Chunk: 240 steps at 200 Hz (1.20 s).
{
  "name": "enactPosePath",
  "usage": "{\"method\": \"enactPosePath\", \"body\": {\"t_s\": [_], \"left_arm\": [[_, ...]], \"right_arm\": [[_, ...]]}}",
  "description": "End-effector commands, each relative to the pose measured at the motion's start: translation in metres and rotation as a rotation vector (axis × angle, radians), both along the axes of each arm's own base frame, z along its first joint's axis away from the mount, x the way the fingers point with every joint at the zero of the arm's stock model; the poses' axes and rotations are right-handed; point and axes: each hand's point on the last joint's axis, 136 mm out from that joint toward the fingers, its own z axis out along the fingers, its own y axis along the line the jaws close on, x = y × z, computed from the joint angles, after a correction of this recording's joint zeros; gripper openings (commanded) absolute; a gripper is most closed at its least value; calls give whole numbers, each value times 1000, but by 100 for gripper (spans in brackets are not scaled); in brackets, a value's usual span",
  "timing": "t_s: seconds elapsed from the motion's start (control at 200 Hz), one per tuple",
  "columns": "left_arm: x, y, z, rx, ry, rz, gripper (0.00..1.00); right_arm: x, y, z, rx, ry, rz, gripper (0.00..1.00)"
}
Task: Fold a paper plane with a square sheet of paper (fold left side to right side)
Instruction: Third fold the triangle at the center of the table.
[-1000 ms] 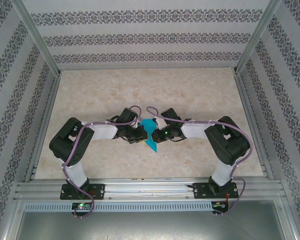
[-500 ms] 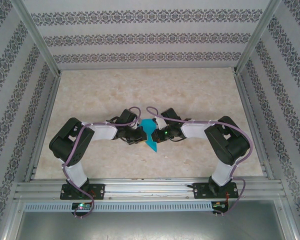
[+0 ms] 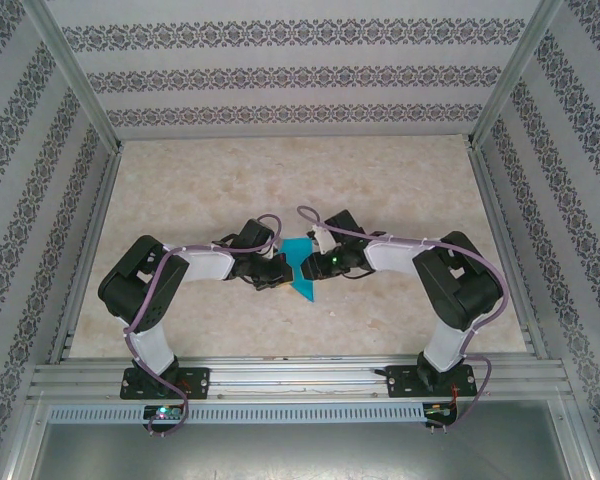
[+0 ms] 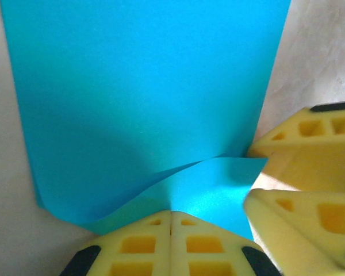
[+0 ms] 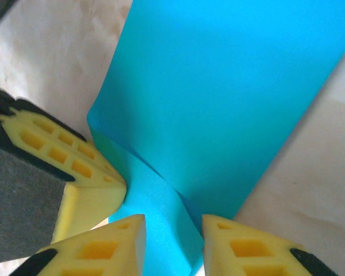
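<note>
**A:** Start at the near edge. What's there?

**B:** Both arm bases are bolted to the aluminium rail (image 3: 300, 375). From there the arms bend inward over the marbled table (image 3: 400, 190) and meet around its middle.

**A:** And the left gripper (image 3: 278, 270)?

**B:** Its yellow fingers are pressed together. In its own wrist view (image 4: 171, 217) the seam between the pads is tight, and a raised flap of the paper (image 4: 144, 109) runs straight into it. So it's pinching the near edge of the paper.

**A:** The right gripper (image 3: 316, 265)?

**B:** Spread. Its wrist view (image 5: 173, 223) shows a clear gap between the two fingertips, and a strip of paper (image 5: 230, 98) passes through the gap. I can't tell whether either pad touches it. The left gripper (image 5: 106, 181) sits just beside, at the same buckled edge.

**A:** Does the left camera agree?

**B:** Yes. The right gripper (image 4: 254, 175) comes in from the side with its fingers apart, at the corner of that lifted flap.

**A:** Where's the paper overall?

**B:** It's between the two grippers, mid-table (image 3: 302, 288). It's teal and folded, with a point aimed toward the bases. Beyond the pinch it lies mostly flat.

**A:** Further back?

**B:** Bare tabletop, then patterned walls (image 3: 300, 75).
</note>
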Motion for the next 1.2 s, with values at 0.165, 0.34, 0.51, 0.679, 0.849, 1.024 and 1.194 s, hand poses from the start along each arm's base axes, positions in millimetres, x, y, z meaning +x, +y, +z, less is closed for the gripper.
{"method": "enactPosePath", "body": {"t_s": [0.165, 0.34, 0.51, 0.679, 0.849, 1.024, 1.194], "left_arm": [[-20, 20, -36, 117, 95, 30, 4], [-19, 20, -35, 114, 91, 32, 4], [-19, 19, -35, 112, 90, 35, 4], [-18, 20, -34, 112, 88, 37, 4], [-17, 19, -34, 109, 87, 34, 4], [-18, 18, -35, 109, 90, 33, 4], [-17, 18, -35, 110, 91, 34, 4]], "right_arm": [[-8, -18, 42, 91, 6, -61, 44], [-47, -11, 51, 213, 138, -43, 19], [-73, 15, 49, 314, 266, 1, 2], [-70, 22, 36, 300, 295, -14, 2], [-67, 22, 26, 282, 313, -26, 4], [-64, 20, 20, 258, 319, -46, 5], [-64, 16, 9, 228, 339, -69, 5]]}}
